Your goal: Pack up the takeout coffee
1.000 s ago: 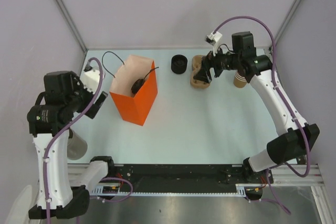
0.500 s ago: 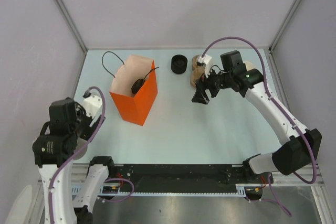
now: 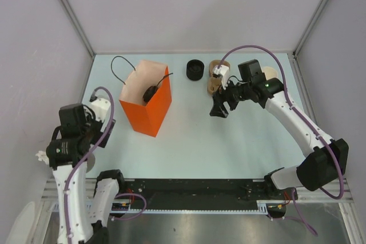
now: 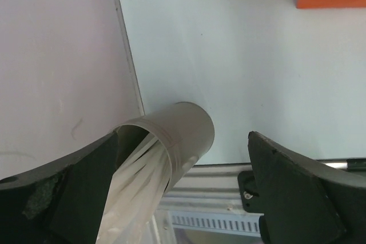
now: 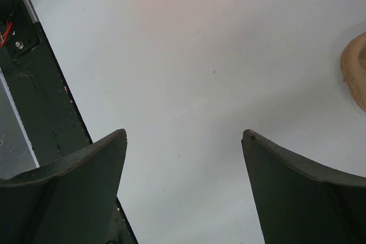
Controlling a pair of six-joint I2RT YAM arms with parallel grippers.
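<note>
An orange paper bag [image 3: 150, 107] stands open at the back left. A dark round thing [image 3: 150, 92] lies inside it; I cannot tell whether it is the coffee's black lid, and no tan cup shows there. My right gripper [image 3: 219, 107] is open and empty, well above the bare table right of the bag; the right wrist view shows its jaws [image 5: 183, 135] wide apart. My left gripper [image 4: 183, 198] is open left of the bag, with a grey holder [image 4: 183, 135] of white sticks beside its left finger.
A black lid stack [image 3: 195, 70] and a brown cup carrier [image 3: 215, 83] stand at the back middle. The carrier's edge also shows in the right wrist view [image 5: 355, 70]. A tan cup stack [image 3: 269, 73] peeks from behind the right arm. Walls close in on three sides.
My right gripper has left the carrier and moved nearer, out over the table. My left arm has come down and a little nearer, still left of the bag.
</note>
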